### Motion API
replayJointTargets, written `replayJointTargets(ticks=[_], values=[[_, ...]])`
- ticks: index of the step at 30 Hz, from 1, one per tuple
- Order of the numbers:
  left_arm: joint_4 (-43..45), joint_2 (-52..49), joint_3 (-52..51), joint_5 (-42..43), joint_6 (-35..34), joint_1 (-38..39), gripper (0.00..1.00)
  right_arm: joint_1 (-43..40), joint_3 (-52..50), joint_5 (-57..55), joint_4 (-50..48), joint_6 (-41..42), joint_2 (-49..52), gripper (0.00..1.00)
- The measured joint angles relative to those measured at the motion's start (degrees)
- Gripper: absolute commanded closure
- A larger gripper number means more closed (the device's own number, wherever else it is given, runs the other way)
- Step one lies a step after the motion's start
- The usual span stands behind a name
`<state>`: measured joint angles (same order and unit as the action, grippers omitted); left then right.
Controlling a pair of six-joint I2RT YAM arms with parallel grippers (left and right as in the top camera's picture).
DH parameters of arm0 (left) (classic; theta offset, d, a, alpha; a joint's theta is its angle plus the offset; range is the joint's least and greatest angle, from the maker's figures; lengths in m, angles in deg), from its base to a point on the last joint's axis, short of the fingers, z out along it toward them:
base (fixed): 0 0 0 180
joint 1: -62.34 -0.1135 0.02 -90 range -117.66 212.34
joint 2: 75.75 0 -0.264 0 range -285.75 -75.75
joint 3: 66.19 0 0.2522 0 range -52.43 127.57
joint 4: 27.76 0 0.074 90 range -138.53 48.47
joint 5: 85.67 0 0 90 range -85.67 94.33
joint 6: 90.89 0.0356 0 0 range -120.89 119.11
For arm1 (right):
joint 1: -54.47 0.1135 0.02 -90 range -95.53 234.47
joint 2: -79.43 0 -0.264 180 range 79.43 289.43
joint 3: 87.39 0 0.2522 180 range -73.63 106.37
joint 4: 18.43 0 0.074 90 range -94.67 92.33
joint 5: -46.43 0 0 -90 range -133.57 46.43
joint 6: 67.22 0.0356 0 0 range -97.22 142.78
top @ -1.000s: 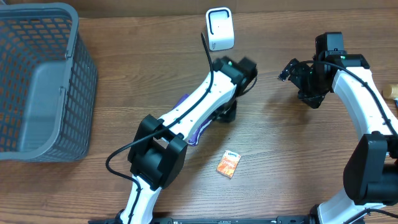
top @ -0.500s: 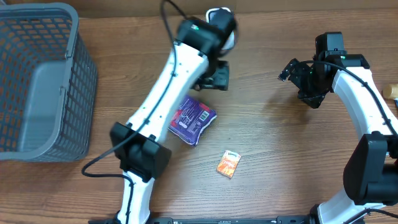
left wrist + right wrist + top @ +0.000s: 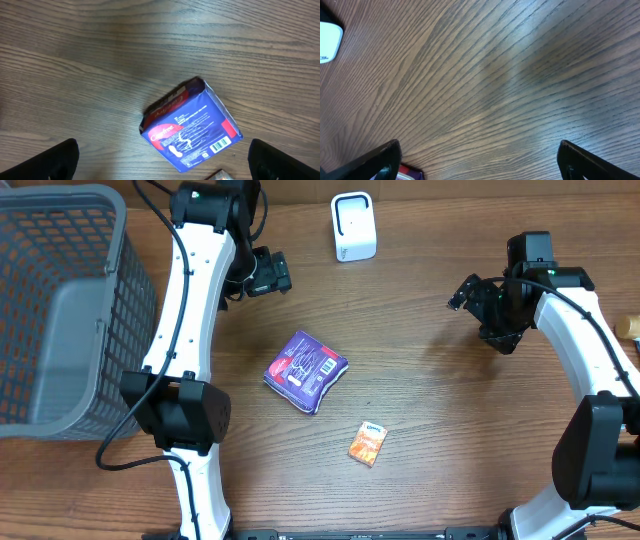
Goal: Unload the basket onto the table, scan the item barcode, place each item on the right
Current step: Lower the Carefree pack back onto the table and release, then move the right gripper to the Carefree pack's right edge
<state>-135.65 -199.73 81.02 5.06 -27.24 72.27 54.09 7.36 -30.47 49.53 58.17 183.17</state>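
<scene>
Since neither claw holds anything, I read the step as a fresh pick of the purple pack (image 3: 306,370), then a presentation to the scanner (image 3: 353,226). The pack lies flat mid-counter (image 3: 430,410), well apart from the scanner at the far edge. The left claw (image 3: 264,276) hangs high near the basket (image 3: 60,310), jaws spread wide and empty. The right claw (image 3: 478,296) is also wide open over bare wood.

The left wrist view shows the barcode (image 3: 220,145) on the pack's upper face, near one corner. I'd come down across the two long sides and keep the fingers off that corner. Grip lightly, because the wrapper looks soft and may buckle. After the lift, tilt the printed face toward the scanner's front and hold it steady, not too close.

Hard to make out:
- The scanner's window isn't readable from overhead.
- The right wrist view catches only the scanner's edge (image 3: 328,39) and a sliver of the pack.
- The orange sachet (image 3: 367,443) shows no code I can see, and the left wrist view cuts it off.
- Something at the right edge of the overhead view is cropped, and I can't tell what it is.
- The basket's inside is partly hidden by its mesh wall.
</scene>
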Motion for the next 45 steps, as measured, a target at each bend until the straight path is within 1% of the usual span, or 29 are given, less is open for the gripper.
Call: replayJointTargets(ticks=[7, 14, 18, 23, 28, 32, 39, 45], values=[[0.68, 0.00, -0.28, 0.15, 0.00, 0.00, 0.00, 0.00, 0.00, 0.00, 0.00, 0.00, 0.00, 0.00], [2.25, -0.02, -2.69, 0.17, -0.02, 0.48, 0.00, 0.00, 0.00, 0.00, 0.00, 0.02, 0.00, 0.00], [3.19, -0.02, -6.56, 0.17, -0.02, 0.48, 0.00, 0.00, 0.00, 0.02, -0.02, 0.00, 0.00, 0.00], [8.09, -0.11, -13.97, 0.24, -0.02, 0.48, 0.00, 0.00, 0.00, -0.02, -0.02, 0.02, 0.00, 0.00], [11.32, -0.13, -17.94, 2.58, -0.02, 0.48, 0.00, 0.00, 0.00, -0.02, 0.00, 0.02, 0.00, 0.00], [11.67, -0.13, -18.95, 4.70, -0.02, 0.48, 0.00, 0.00, 0.00, 0.00, -0.02, 0.02, 0.00, 0.00], [10.78, -0.13, -18.99, 5.33, 0.26, 0.74, 0.00, 0.00, 0.00, 0.00, 0.00, 0.02, 0.00, 0.00], [10.58, -0.13, -19.74, 5.42, 0.87, 3.67, 0.00, 0.00, 0.00, 0.00, 0.00, 0.00, 0.00, 0.00]])
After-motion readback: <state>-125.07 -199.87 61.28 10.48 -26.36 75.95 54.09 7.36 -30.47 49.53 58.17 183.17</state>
